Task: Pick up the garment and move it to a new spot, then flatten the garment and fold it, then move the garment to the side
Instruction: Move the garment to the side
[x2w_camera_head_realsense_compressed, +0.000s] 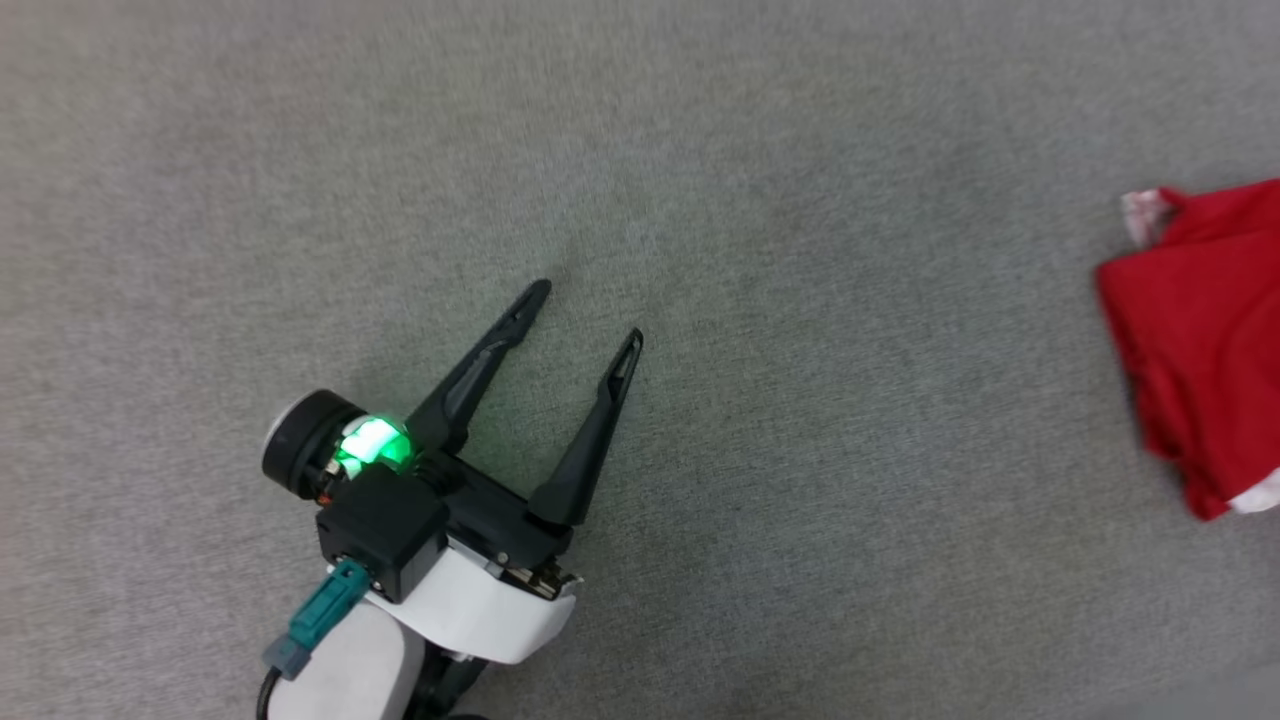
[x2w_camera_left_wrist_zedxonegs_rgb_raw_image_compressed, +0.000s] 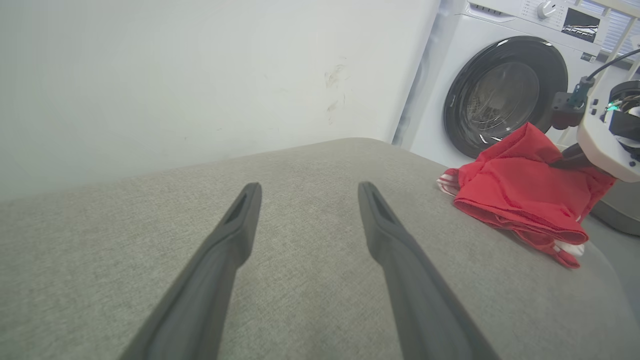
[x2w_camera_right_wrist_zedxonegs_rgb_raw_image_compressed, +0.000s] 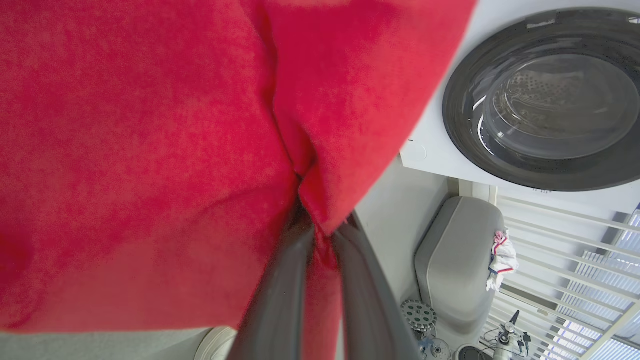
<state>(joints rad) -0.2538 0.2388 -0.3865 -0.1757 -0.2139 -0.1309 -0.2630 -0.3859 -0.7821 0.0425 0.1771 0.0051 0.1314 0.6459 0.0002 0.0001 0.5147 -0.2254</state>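
The garment (x2w_camera_head_realsense_compressed: 1200, 340) is a red bundle with a bit of white and striped trim, lying at the right edge of the grey padded surface (x2w_camera_head_realsense_compressed: 700, 200). In the left wrist view the garment (x2w_camera_left_wrist_zedxonegs_rgb_raw_image_compressed: 520, 195) sits near the surface's far right corner, its top pulled up into a peak. My right gripper (x2w_camera_right_wrist_zedxonegs_rgb_raw_image_compressed: 320, 230) is shut on a pinch of the red garment (x2w_camera_right_wrist_zedxonegs_rgb_raw_image_compressed: 150, 175), whose cloth drapes across that view. My left gripper (x2w_camera_head_realsense_compressed: 590, 315) stands open over bare grey surface, well to the left of the garment; its fingers (x2w_camera_left_wrist_zedxonegs_rgb_raw_image_compressed: 235, 225) hold nothing.
A white washing machine (x2w_camera_left_wrist_zedxonegs_rgb_raw_image_compressed: 505, 95) with a dark round door stands just beyond the surface's far right corner. A pale wall (x2w_camera_left_wrist_zedxonegs_rgb_raw_image_compressed: 200, 75) runs behind the surface. A grey seat with a rag (x2w_camera_right_wrist_zedxonegs_rgb_raw_image_compressed: 500, 257) and small items lie past the machine.
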